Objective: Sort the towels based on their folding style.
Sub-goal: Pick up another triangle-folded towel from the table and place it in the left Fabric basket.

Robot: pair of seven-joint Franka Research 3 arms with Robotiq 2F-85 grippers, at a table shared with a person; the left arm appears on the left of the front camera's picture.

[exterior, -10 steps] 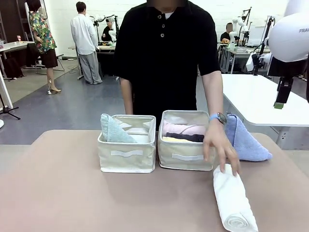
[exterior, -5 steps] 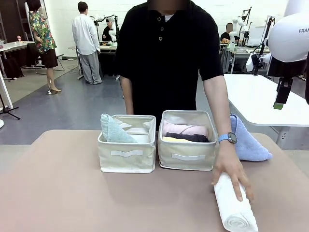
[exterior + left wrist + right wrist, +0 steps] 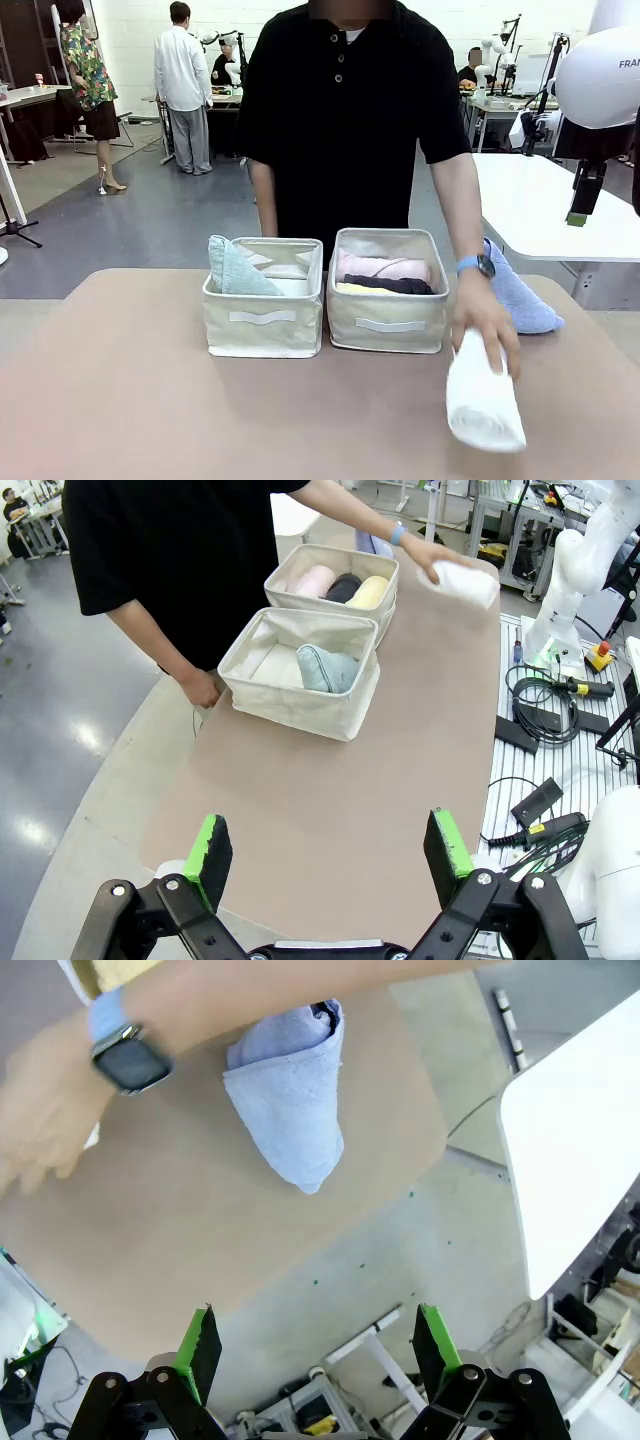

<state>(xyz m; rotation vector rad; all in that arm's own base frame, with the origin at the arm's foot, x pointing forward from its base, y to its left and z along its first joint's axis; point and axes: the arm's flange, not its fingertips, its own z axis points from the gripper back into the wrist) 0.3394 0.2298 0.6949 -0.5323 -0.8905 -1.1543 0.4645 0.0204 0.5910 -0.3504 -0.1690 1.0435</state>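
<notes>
left hand (image 3: 326, 825) hanging open over worktop (image 3: 150, 400) | right hand (image 3: 316, 1315) hanging open, gripping nothing | person's hand (image 3: 487, 325) holding white rolled towel (image 3: 484, 400) beside right bin (image 3: 388, 325) | blue folded towel (image 3: 515, 298) lying on worktop

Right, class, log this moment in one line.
hand: holds white rolled towel | blue triangle towel: on table | left tool: open | right tool: open
</notes>
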